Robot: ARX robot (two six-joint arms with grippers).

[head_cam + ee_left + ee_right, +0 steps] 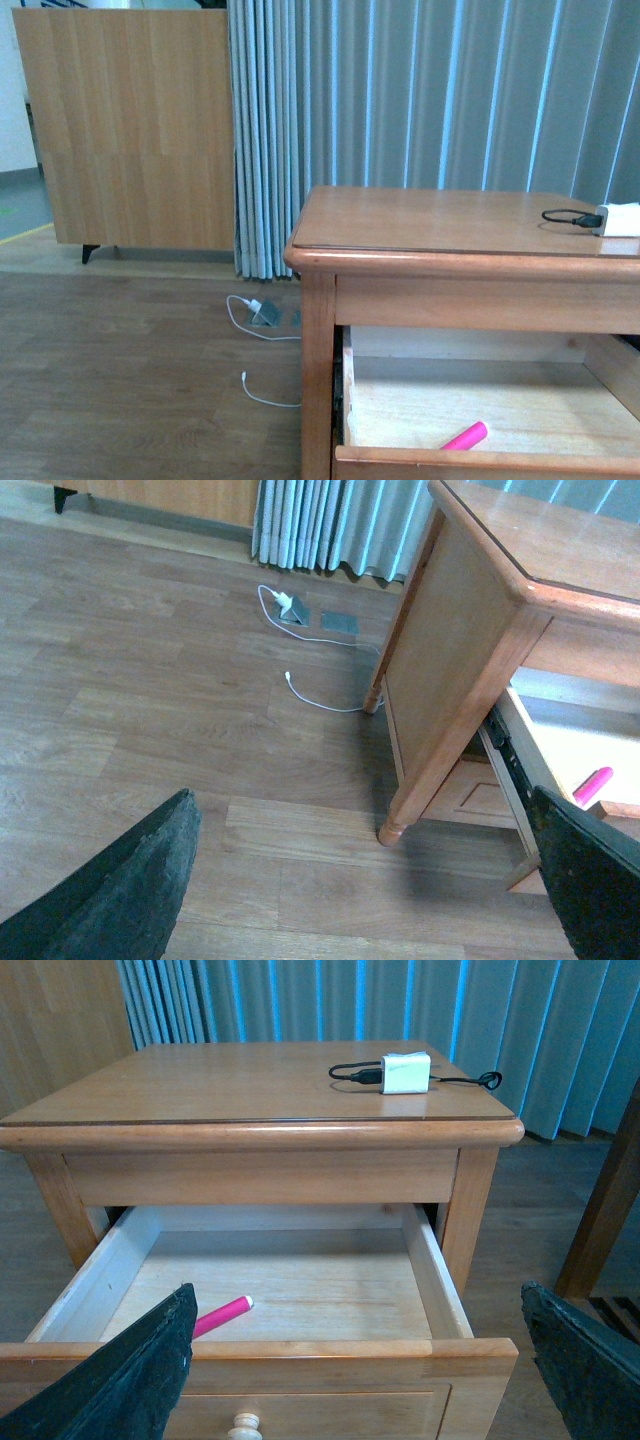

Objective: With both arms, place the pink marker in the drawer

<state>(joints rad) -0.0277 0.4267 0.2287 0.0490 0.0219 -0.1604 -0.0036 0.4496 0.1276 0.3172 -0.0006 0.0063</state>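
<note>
open drawer (436, 1282) holds pink marker (222, 1316); nightstand (230, 1088) bears charger (405, 1072)

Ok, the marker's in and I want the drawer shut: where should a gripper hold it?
Probably the round knob on the drawer front, coming straight from the front: it is the only part that sticks out.

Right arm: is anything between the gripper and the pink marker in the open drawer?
Nothing visible. The pink marker lies alone on the floor of the drawer, and the right gripper, open, looks down on it over the front wall.
</note>
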